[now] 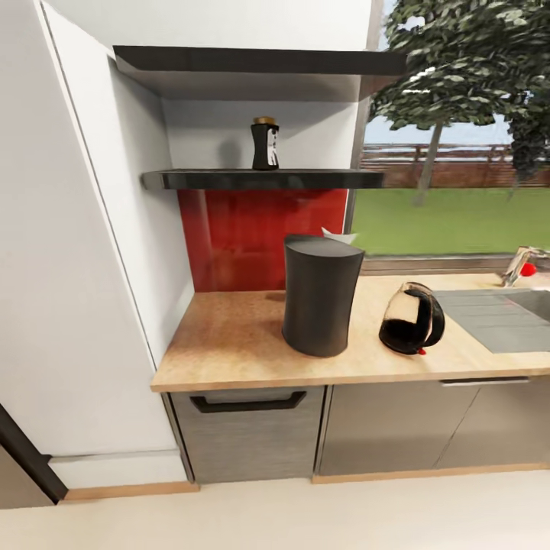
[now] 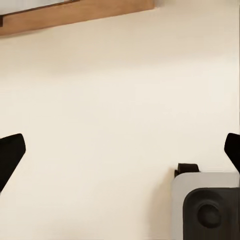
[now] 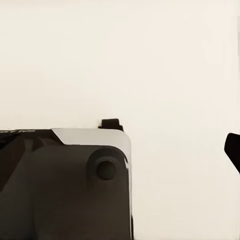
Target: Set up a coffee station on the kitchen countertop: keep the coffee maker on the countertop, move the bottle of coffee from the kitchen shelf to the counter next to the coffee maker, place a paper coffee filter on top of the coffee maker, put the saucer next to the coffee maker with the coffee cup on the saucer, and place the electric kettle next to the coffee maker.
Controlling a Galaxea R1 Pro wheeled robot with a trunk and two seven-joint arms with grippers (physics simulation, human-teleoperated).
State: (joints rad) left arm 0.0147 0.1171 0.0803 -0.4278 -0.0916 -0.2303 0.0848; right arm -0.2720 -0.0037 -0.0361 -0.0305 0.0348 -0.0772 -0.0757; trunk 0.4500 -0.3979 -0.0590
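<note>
Fetching bottle of coffee [image 1: 265, 143] from kitchen shelf [image 1: 260, 179], at twelve o'clock above coffee maker [image 1: 321, 294]; next: raise arm. Left end effector [image 2: 120, 150] spread wide; right end effector state unclear.

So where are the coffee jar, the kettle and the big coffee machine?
bottle of coffee [image 1: 265, 145], head view, on its labelled body.
electric kettle [image 1: 407, 319], head view, on its glass dome.
coffee maker [image 1: 320, 298], head view, on its dark-grey side.
</note>
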